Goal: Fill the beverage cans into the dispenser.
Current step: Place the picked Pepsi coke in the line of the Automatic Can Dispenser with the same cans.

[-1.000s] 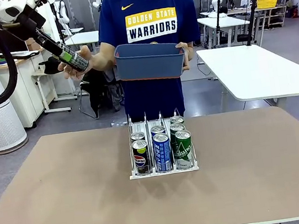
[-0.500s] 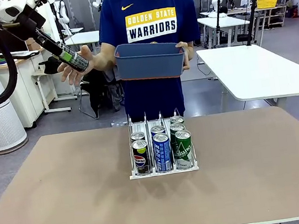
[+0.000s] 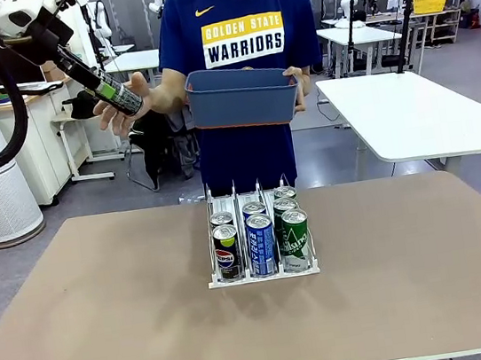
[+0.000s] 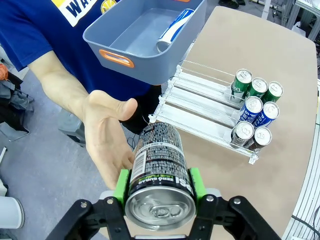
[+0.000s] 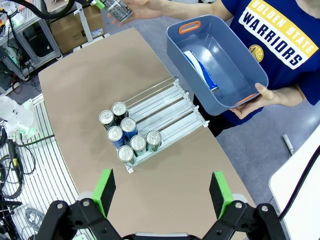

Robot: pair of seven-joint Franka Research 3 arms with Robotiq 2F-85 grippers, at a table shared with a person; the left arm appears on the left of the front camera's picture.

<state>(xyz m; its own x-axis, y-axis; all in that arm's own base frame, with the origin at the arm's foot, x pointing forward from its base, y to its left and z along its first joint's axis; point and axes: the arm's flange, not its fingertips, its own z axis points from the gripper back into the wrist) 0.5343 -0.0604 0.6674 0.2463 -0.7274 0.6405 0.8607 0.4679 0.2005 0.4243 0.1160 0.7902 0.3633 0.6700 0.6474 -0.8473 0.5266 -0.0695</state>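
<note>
Seven beverage cans [image 3: 260, 235] are standing in the dispenser [image 4: 200, 106], crowding its near lip: two in the left lane, two in the middle, three in the right. The far stretch of every lane is lying bare. An eighth, a dark can [image 4: 159, 159] with small white print, is being gripped by the robot's left hand [image 3: 111, 89], whose green pads [image 4: 121, 186] are clamping its sides near the top. That hand is holding it tilted in the air beyond the far left edge of the worktop [image 3: 96, 299]. The person's open palm [image 4: 106, 131] is hovering just beside the can, and I cannot tell whether it is touching. Their other hand [image 3: 298, 82] is holding up a dark blue bin [image 3: 241, 99] with one blue can [image 5: 202, 70] lying in it. The robot's right hand [image 5: 162, 192] is hanging high over the worktop, jaws spread wide, gripping nothing.

Judging by this, the handover is finishing and the carry to the rack is coming due. The next move is calling for swinging the can clear of the palm and turning it upright. It is then calling for lowering the can onto the bare far end of a lane, probably left or middle, and letting go gently so the cans ahead are not getting knocked.
</note>
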